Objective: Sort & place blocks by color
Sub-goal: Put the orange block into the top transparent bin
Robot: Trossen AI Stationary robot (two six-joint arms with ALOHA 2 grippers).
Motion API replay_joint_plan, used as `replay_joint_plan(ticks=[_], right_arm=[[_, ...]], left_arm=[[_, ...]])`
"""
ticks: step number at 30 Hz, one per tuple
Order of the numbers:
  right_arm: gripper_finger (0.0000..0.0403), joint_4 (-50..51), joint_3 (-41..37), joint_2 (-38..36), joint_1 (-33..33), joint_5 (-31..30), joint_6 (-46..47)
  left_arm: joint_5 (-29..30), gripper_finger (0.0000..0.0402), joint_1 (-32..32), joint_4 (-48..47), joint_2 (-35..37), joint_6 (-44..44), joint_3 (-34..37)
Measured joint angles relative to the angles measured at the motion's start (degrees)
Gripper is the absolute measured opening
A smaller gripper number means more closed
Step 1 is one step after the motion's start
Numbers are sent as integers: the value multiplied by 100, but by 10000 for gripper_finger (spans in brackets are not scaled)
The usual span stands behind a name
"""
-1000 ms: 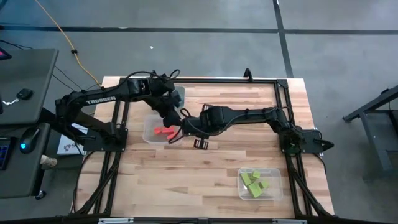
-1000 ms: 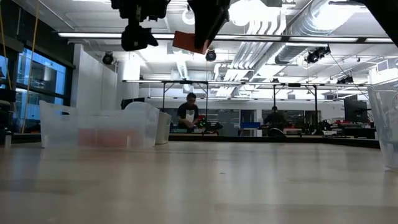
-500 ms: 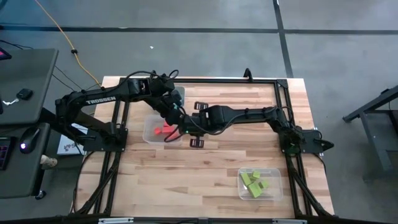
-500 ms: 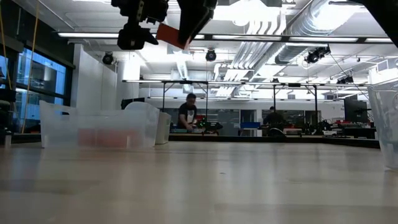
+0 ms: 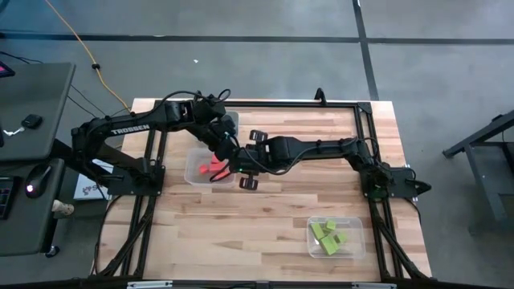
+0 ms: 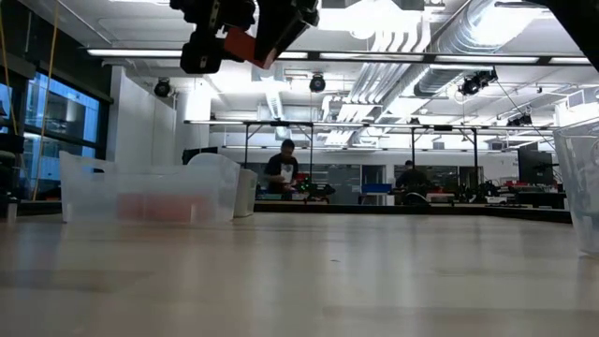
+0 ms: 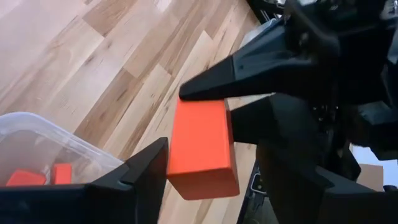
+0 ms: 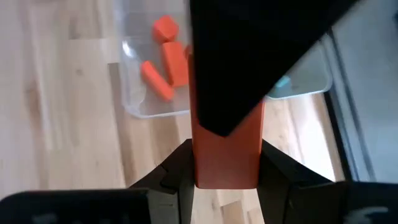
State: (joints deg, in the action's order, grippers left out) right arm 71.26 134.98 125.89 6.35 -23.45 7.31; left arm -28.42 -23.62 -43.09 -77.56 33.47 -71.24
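Seeing right gripper (image 8: 225, 177) jaws clamped on smooth rectangular red block (image 7: 200, 146); left gripper (image 5: 225, 149) jaws apart beside it, we note; above clear bin (image 5: 193, 168).

Red block (image 8: 225, 152): I see its far end hidden behind the left gripper (image 8: 249, 68). Blue piece (image 8: 283, 82) behind it: mostly covered, shape unreadable from here.
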Motion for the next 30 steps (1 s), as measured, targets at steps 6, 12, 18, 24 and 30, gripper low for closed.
replay_joint_plan(ticks=[6,12,18,24,30], right_arm=[[105,0,0,0,0,-108,86],[105,-2,-1,-47,0,-204,289],[105,-64,-4,-63,-19,-94,322],[105,4,-4,-66,-37,-50,618],[155,47,-4,-75,-63,55,789]], left_arm=[[19,174,0,-9,0,-4,2],[23,148,-2,10,0,-205,2],[-5,107,-7,23,13,-262,0],[40,88,-11,98,9,-324,0],[60,85,-4,127,4,-485,0]])
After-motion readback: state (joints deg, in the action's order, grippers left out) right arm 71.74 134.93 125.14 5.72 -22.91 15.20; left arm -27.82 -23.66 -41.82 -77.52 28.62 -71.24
